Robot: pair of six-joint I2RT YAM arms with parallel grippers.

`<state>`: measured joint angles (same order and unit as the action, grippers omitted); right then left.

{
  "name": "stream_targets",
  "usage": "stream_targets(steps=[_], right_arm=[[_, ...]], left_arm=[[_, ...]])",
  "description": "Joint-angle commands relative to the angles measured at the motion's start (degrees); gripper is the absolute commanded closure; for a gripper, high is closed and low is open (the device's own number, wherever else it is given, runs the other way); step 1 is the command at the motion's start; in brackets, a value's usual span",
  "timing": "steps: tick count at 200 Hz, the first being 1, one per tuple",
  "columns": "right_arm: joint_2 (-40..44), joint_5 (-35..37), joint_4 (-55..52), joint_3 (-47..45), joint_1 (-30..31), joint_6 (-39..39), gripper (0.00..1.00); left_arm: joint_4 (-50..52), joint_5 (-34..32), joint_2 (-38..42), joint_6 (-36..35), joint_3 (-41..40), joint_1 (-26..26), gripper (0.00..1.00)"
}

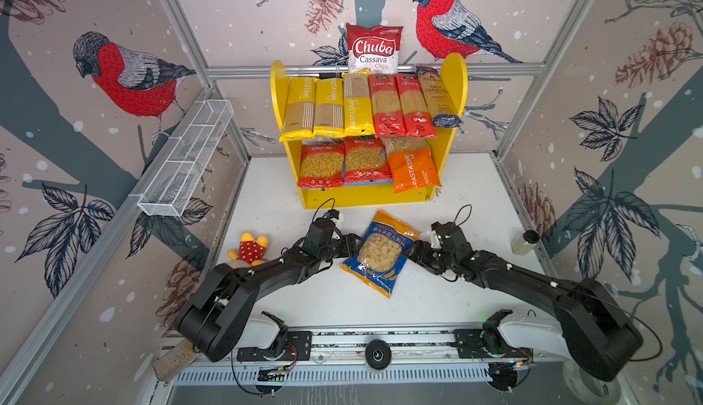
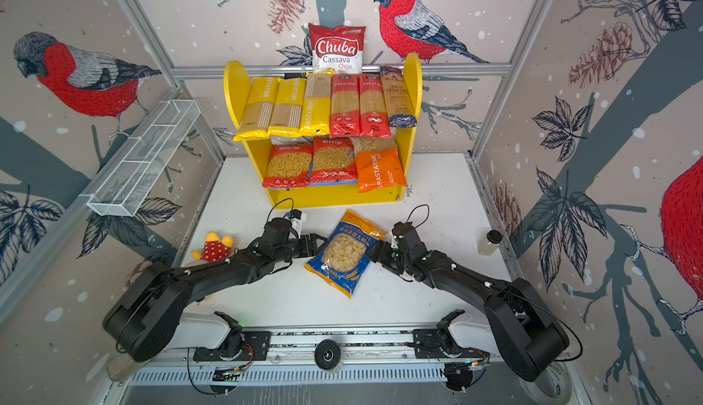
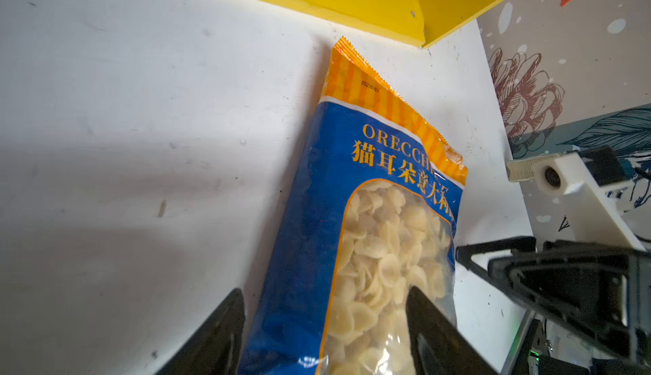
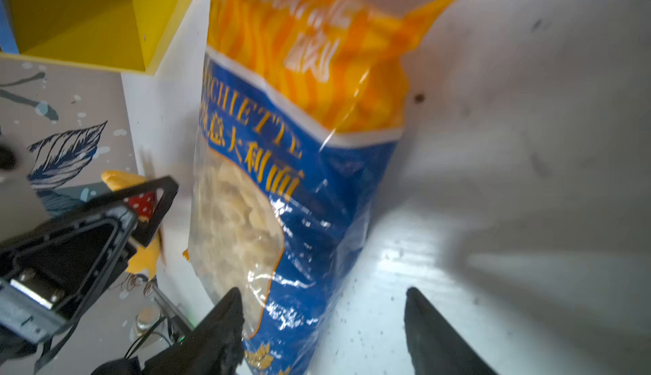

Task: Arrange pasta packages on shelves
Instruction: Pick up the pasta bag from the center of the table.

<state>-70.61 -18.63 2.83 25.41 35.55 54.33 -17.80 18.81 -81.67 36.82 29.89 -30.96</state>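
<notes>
A blue and orange orecchiette pasta bag [image 1: 380,254] [image 2: 344,254] lies flat on the white table in front of the shelves [image 1: 365,197] [image 2: 334,197]. My left gripper [image 1: 355,245] [image 3: 324,290] is open at the bag's left edge. One finger is beside the bag [image 3: 370,214] and the other is over its clear window. My right gripper [image 1: 412,253] [image 4: 322,290] is open at the bag's right edge, and that edge [image 4: 299,179] lies between its fingers. Long yellow packs [image 1: 300,106], red packs [image 1: 403,106] and a dark pack [image 1: 437,98] fill the upper board. Red bags [image 1: 321,165] and an orange bag [image 1: 414,171] sit on the lower board.
A Chuba chips bag [image 1: 374,47] stands behind the rack. A polka-dot plush toy [image 1: 249,249] lies left of the left arm, and a small bottle [image 1: 525,241] stands at the table's right edge. A white wire basket [image 1: 186,159] hangs on the left wall.
</notes>
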Motion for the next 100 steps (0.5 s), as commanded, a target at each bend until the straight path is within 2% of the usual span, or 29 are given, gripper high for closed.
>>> stream_targets(steps=[1, 50, 100], right_arm=[[-0.5, 1.3, 4.7, -1.4, 1.3, 5.5, 0.28], [-4.9, 0.5, 7.4, -0.6, 2.1, 5.3, 0.33], [-8.2, 0.3, 7.7, 1.5, 1.5, 2.4, 0.43]], left_arm=[[-2.4, 5.5, -3.8, -1.1, 1.1, 0.0, 0.27], [-4.1, 8.5, -8.6, -1.9, 2.8, -0.3, 0.32], [-6.1, 10.9, -10.5, -1.2, 2.4, -1.7, 0.48]])
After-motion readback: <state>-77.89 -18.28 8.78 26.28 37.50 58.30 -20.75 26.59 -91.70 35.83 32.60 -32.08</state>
